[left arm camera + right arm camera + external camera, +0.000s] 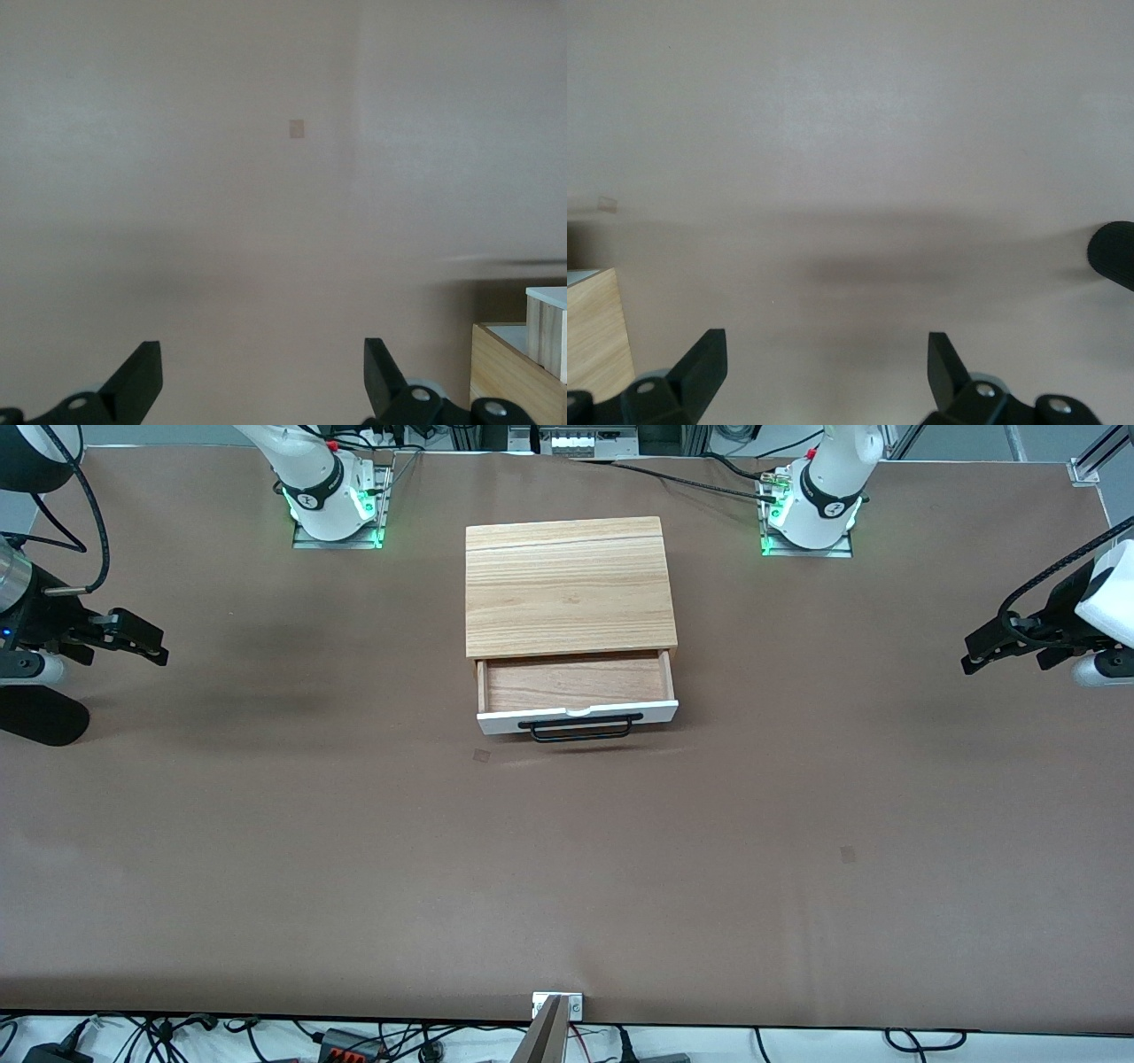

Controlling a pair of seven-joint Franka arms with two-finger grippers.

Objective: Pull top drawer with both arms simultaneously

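Looks like the pulling is done: top drawer out a good way already, with its wood floor showing. Sits in the cabinet box, near the middle of the table's edge where the robot bases stand, with the drawer front facing the front camera. Nothing holding it now.

Left gripper up over the bare table near the left arm's end, well apart from the drawer, jaws wide with nothing between them. Right gripper over the table near the right arm's end, also well apart, jaws wide and empty too. Same wide gap in both wrist views, left gripper and right gripper over plain brown table. Both arms just waiting out at the sides.

Probably nothing more needed, or only a small extra pull. For more pull, a long reach in from both ends to the black handle, one gripper on each half, then a straight, even tug so the drawer does not twist.

White, flat and smooth front panel with a small half-round notch in its top edge. Thin, wide black bar for a handle, likely easy to pinch. Light wood with long stripes on the cabinet top, warmer brown wood inside the drawer. Soft-looking, dull brown table cover with no shine
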